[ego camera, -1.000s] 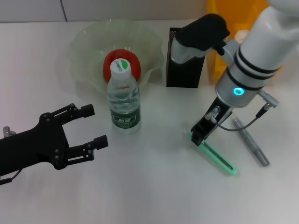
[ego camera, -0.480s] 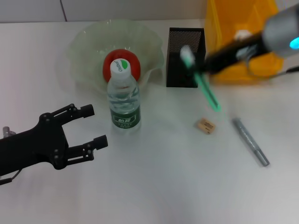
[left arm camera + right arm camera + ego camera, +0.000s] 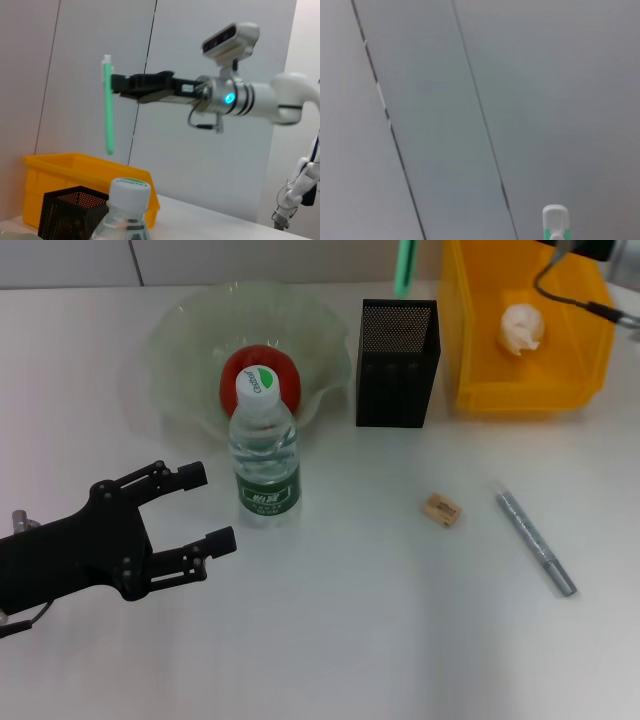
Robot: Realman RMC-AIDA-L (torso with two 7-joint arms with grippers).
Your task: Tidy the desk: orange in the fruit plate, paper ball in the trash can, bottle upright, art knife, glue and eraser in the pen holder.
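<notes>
My right gripper (image 3: 117, 84) is shut on the slim green art knife (image 3: 108, 110), which hangs upright above the black mesh pen holder (image 3: 397, 362). Only the knife's lower end (image 3: 404, 265) shows in the head view. Its white top (image 3: 555, 222) shows in the right wrist view. The bottle (image 3: 266, 445) stands upright in front of the fruit plate (image 3: 180, 330), where the orange (image 3: 262, 375) lies. The paper ball (image 3: 522, 327) is in the yellow trash can (image 3: 480, 390). The eraser (image 3: 441, 510) and the grey glue stick (image 3: 536, 542) lie on the desk. My left gripper (image 3: 208, 508) is open, left of the bottle.
The pen holder stands between the fruit plate and the yellow trash can at the back of the white desk. The bottle's cap (image 3: 129, 187) rises close in front of the left wrist camera. A grey panelled wall is behind.
The right arm has lifted the green art knife off the desk, swung it up and back, and turned it upright over the pen holder. The left arm has hardly moved.
</notes>
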